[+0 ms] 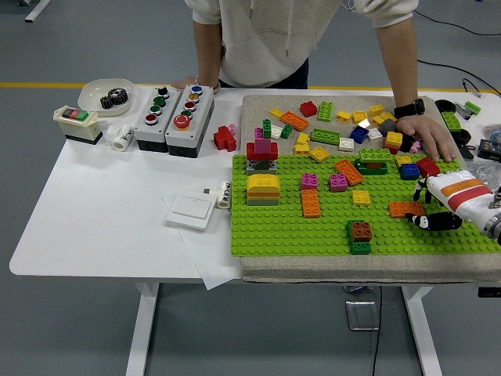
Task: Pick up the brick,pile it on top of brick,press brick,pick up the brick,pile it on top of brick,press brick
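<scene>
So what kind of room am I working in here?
Probably a robotics lab or test floor, not a home: a white table set with industrial push-button boxes, a green baseplate of toy bricks, and a bare grey floor with a yellow line.

You can't see past the right hand (441,205): its arm runs off the right edge. The fingers partly cover the orange brick (406,208); grasp can't be judged.

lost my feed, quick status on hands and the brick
Right hand low beside orange brick, grasp unclear. Left hand out of view. Brown-on-green stack apart from it. Person's hand resting behind it.
</scene>
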`<state>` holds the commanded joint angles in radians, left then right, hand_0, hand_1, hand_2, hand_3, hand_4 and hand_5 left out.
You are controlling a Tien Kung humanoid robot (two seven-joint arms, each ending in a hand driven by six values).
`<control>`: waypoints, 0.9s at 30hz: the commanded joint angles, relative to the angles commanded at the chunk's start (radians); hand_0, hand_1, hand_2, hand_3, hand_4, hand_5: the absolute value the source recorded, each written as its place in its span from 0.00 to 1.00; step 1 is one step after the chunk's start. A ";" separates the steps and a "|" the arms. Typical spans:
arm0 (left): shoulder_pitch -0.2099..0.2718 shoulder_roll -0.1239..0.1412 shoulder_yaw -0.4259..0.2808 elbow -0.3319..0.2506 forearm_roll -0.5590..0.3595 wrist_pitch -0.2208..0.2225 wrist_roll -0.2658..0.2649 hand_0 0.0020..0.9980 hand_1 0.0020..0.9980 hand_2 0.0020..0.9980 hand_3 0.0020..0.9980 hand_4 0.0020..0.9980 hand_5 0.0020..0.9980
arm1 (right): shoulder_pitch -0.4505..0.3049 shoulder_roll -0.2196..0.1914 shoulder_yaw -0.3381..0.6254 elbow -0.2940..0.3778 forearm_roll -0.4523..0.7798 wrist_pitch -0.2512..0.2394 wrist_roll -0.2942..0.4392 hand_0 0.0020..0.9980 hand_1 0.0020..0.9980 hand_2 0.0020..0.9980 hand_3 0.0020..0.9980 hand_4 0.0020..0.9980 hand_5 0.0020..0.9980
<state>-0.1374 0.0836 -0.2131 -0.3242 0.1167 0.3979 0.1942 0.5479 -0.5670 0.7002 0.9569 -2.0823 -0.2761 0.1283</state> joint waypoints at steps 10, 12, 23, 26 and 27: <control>-0.002 0.000 0.002 0.000 -0.004 0.000 -0.001 0.77 0.75 0.75 0.60 0.66 0.68 | -0.002 -0.001 0.009 0.004 -0.011 -0.009 0.001 0.19 0.36 0.46 0.51 0.75 0.51; -0.003 0.000 0.002 0.000 -0.005 0.000 -0.001 0.77 0.75 0.75 0.60 0.66 0.68 | -0.001 0.000 0.012 0.007 -0.018 -0.015 0.003 0.19 0.36 0.46 0.51 0.75 0.51; -0.004 0.000 0.004 0.000 -0.008 0.000 -0.003 0.77 0.75 0.75 0.59 0.66 0.68 | -0.002 -0.004 0.022 0.027 -0.026 -0.014 0.035 0.42 0.52 0.63 0.61 0.88 0.49; -0.004 0.000 0.004 0.000 -0.007 0.000 -0.002 0.77 0.75 0.75 0.59 0.66 0.68 | -0.002 -0.003 0.020 0.027 -0.019 -0.010 0.051 0.42 0.52 0.63 0.61 0.88 0.49; -0.004 0.001 0.004 0.000 -0.007 0.000 -0.002 0.77 0.75 0.75 0.59 0.66 0.68 | -0.002 -0.003 0.018 0.027 -0.017 -0.008 0.054 0.42 0.52 0.63 0.61 0.88 0.49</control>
<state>-0.1411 0.0841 -0.2093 -0.3246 0.1101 0.3980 0.1921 0.5457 -0.5705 0.7183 0.9834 -2.0994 -0.2838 0.1826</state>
